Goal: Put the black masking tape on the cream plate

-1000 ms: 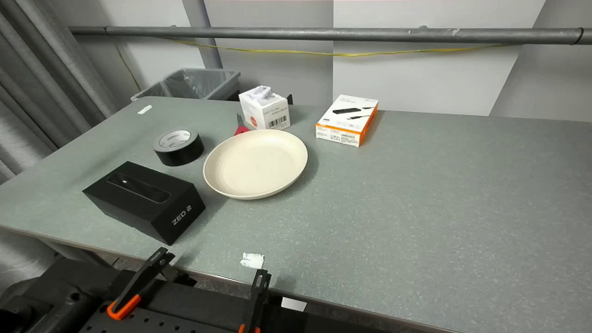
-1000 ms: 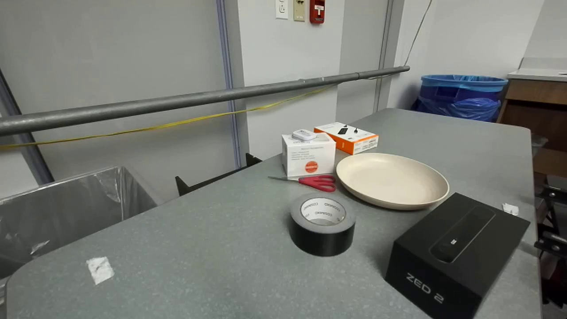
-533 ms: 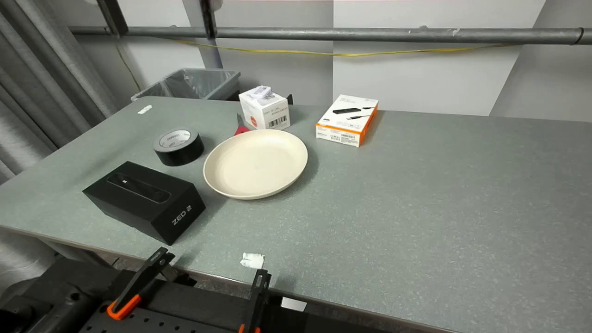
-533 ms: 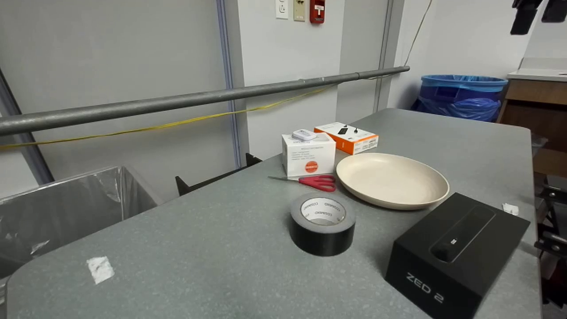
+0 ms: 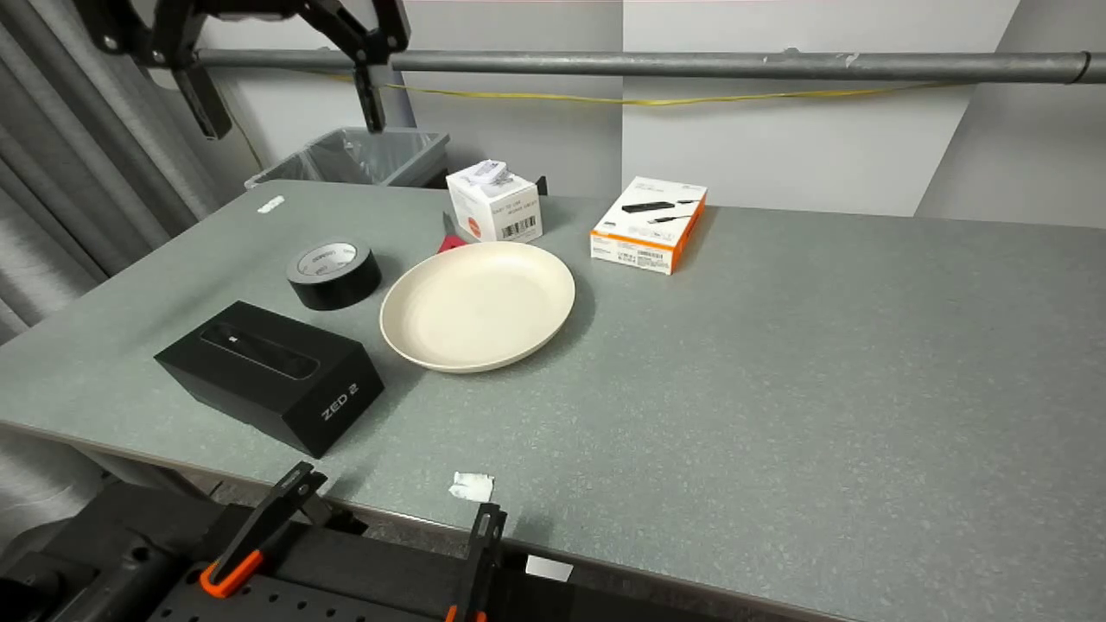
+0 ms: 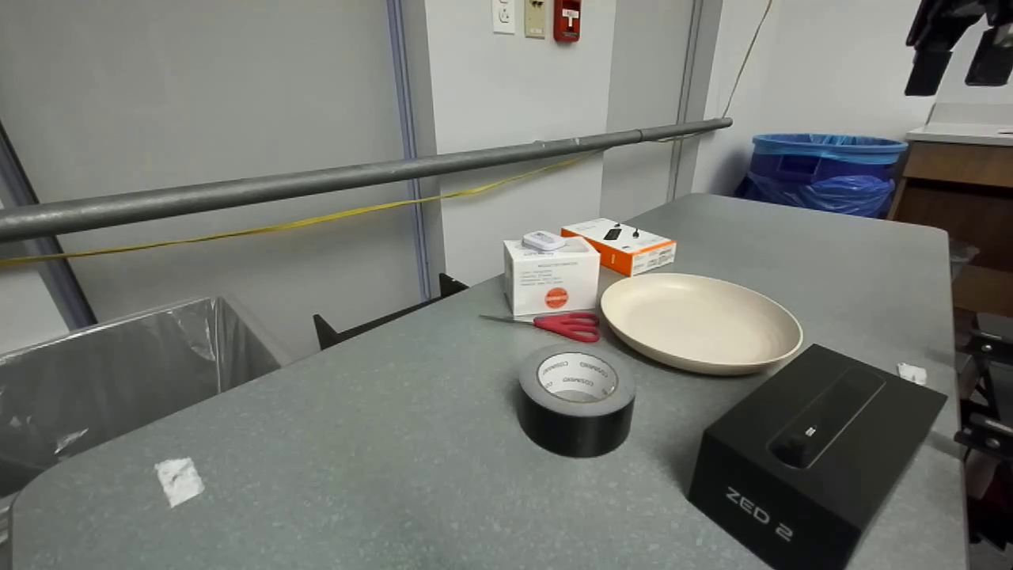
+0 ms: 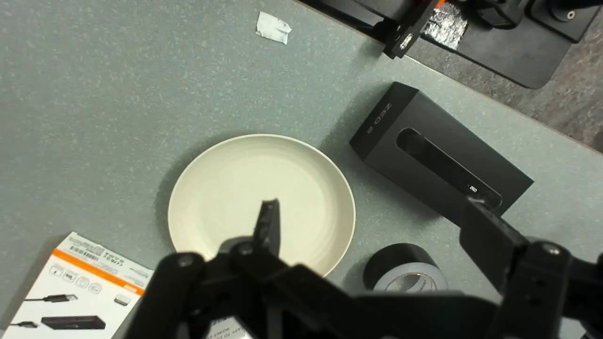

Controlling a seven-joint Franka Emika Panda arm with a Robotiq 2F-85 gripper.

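The black masking tape (image 5: 339, 287) lies flat on the grey table, left of the cream plate (image 5: 477, 307) in an exterior view. The tape also shows in an exterior view (image 6: 575, 434), near the plate (image 6: 700, 321). My gripper (image 5: 295, 131) is open and empty, high above the table. It also shows at the top right of an exterior view (image 6: 954, 89). In the wrist view the spread fingers stand either side of the tape (image 7: 395, 261), well above it. The left finger (image 7: 268, 226) overlaps the plate (image 7: 235, 188); the gripper's body hides part of the tape.
A black ZED 2 box (image 5: 268, 371) stands close in front of the tape and plate. Red scissors (image 6: 570, 326), a white box (image 6: 552, 277) and an orange-white box (image 5: 648, 225) lie behind the plate. A metal pipe (image 5: 691, 65) runs along the wall; clamps (image 5: 484, 553) sit at the table edge.
My gripper has come into both exterior views from the top and moved down, open throughout. The tape, plate and boxes have not moved.
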